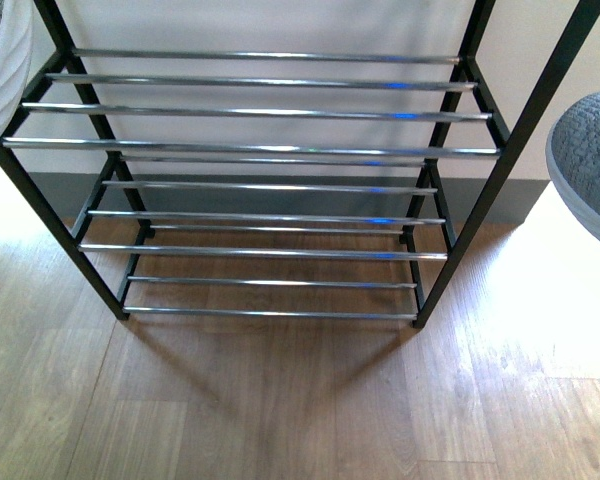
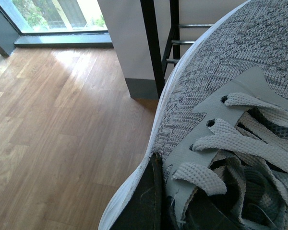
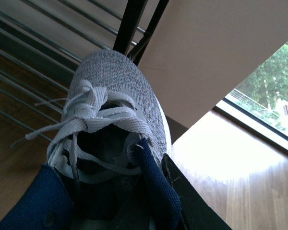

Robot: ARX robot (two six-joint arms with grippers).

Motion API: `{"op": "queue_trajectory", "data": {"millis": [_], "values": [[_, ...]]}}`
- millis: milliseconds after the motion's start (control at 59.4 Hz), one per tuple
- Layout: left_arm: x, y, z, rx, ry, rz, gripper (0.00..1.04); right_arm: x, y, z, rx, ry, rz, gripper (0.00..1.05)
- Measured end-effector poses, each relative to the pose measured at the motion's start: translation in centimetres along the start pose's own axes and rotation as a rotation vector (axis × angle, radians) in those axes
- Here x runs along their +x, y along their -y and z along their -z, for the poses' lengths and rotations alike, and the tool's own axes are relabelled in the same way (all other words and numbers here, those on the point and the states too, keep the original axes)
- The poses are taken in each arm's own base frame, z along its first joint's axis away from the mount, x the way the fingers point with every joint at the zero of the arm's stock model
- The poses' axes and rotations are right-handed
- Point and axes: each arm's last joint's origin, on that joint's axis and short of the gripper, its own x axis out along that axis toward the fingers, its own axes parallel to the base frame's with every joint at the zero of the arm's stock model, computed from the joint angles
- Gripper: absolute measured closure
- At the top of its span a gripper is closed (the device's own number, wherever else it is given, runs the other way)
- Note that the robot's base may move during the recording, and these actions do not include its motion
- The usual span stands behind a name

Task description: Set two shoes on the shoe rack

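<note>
The shoe rack (image 1: 260, 150) stands ahead in the front view, black frame with tiers of chrome bars, all bare. One grey knit sneaker (image 1: 0, 70) shows at the far left edge, held up beside the rack; another grey knit sneaker (image 1: 590, 165) shows at the right edge. In the left wrist view my left gripper (image 2: 163, 206) is shut on the side wall of its sneaker (image 2: 230, 62), a dark finger (image 2: 144, 201) pressed outside the upper. In the right wrist view my right gripper (image 3: 156, 196) is shut on the navy collar of its sneaker (image 3: 113, 81), toe toward the rack post (image 3: 129, 24). The pale slides are out of view.
Wood-plank floor (image 1: 280, 400) runs in front of the rack, with a bright sunlit patch at the right. A pale wall with a grey skirting board (image 1: 70, 190) lies behind. A floor-level window (image 2: 53, 17) shows in the left wrist view.
</note>
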Motion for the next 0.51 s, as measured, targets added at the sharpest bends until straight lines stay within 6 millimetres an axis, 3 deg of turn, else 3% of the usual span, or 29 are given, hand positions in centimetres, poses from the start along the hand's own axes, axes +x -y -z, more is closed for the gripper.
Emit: {"op": "queue_trajectory", "data": {"millis": [505], "values": [[0.0, 0.0, 0.0, 0.001, 0.0, 0.0, 1.04, 0.0, 0.0, 0.0, 0.0, 0.0, 0.0, 1.04]]}}
